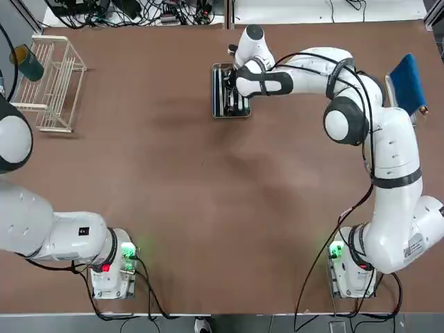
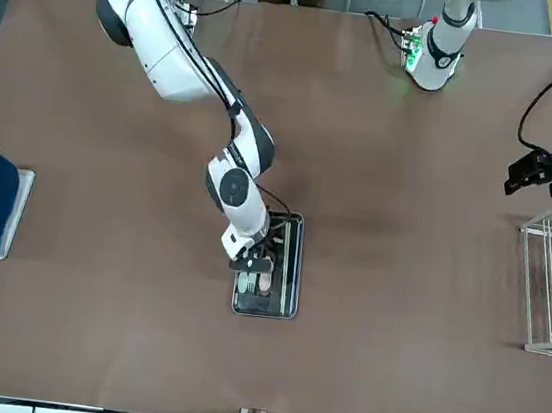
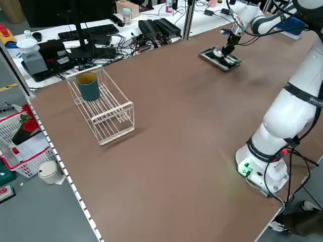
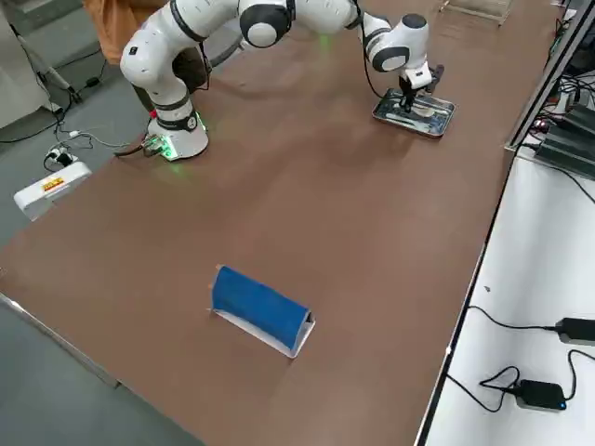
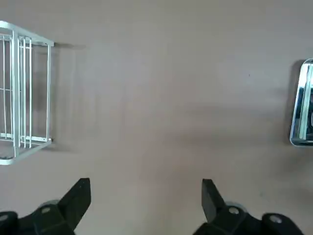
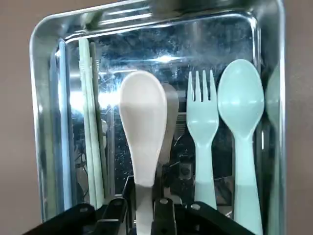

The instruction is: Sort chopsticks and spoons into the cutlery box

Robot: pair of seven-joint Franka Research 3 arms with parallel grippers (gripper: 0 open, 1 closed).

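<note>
The right gripper (image 6: 144, 190) grasps the handle of the white spoon (image 6: 143, 115) over the tray (image 1: 222, 100), near the bench's (image 1: 187, 208) far edge. In the tray, the chopsticks (image 6: 91, 122) lie by its left edge and the green spoon (image 6: 241, 100) by its right edge, with the fork (image 6: 202, 120) between the two spoons. The left gripper (image 5: 146, 182), released, hangs above the bench's left edge. The rack (image 1: 52, 83), with the cup (image 1: 29, 64) in it, occupies the far left corner; the blue-topped holder (image 1: 407, 84) sits near the right edge.
</note>
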